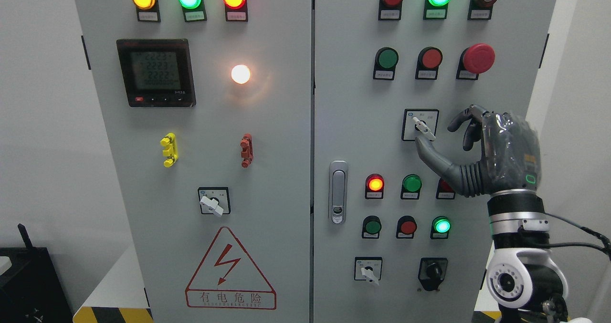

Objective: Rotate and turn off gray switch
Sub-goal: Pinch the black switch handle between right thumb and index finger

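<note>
A gray rotary switch (423, 127) with a white lever sits on the right cabinet door in a black-framed plate. The lever is tilted, upper end to the left and lower end to the right. My right hand (438, 136) rises from the lower right and hovers just right of the switch. Its thumb (432, 158) reaches under the lever's lower end, close to it or touching, I cannot tell which. The other fingers (465, 122) are bent loosely to the right of the plate, apart from the lever. The hand holds nothing. My left arm is out of the picture.
Two more gray switches sit on the left door (211, 203) and at the lower right door (368, 271), next to a black knob (433, 271). A red mushroom button (478, 58) is above the hand. Lamps and push buttons (411, 183) surround it. A door latch (338, 192) is at the middle.
</note>
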`<state>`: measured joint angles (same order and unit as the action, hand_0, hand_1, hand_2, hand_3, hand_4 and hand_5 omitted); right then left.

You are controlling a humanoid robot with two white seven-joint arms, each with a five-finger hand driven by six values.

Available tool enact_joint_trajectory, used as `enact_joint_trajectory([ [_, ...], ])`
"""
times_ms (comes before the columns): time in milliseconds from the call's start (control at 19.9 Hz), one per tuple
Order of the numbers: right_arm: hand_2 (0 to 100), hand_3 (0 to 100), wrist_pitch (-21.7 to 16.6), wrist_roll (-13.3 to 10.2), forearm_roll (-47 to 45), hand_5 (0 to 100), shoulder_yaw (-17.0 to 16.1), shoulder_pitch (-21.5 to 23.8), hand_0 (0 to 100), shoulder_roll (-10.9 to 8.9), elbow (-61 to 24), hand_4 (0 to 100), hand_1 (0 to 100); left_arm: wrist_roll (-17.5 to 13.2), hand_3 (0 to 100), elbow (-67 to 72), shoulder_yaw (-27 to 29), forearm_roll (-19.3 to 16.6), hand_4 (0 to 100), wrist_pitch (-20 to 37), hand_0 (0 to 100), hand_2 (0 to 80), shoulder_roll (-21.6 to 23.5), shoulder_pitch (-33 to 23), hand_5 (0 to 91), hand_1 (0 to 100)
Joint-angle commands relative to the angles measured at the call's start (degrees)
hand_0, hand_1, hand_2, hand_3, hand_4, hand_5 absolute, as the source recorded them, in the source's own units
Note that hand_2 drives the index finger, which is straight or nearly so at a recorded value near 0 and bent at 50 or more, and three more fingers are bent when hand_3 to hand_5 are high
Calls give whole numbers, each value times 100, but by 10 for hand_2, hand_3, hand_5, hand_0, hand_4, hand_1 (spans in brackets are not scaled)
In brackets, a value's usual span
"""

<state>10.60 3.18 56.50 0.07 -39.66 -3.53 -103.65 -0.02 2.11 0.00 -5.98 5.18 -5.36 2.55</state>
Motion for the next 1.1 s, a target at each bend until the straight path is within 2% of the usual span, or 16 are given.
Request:
enact_joint_trajectory([
  [0,585,919,3,-1,10,889,195,-50,27,2,82,818,347,2,0,0,185,0,0,0,120,0,-1,0,0,389],
  [150,587,919,21,-1,71,888,300,-68,33,2,82,818,352,2,0,0,185,0,0,0,120,0,-1,0,0,389],
  [451,600,920,82,-1,89,886,309,-77,59,2,91,818,364,2,0,0,185,0,0,0,120,0,-1,0,0,389],
  [702,622,920,91,-1,89,887,309,-121,136,2,117,818,357,2,0,0,185,0,0,0,120,0,-1,0,0,389],
  [1053,627,921,91,7,89,892,318,-138,169,2,126,819,358,2,0,0,185,0,0,0,120,0,-1,0,0,389],
])
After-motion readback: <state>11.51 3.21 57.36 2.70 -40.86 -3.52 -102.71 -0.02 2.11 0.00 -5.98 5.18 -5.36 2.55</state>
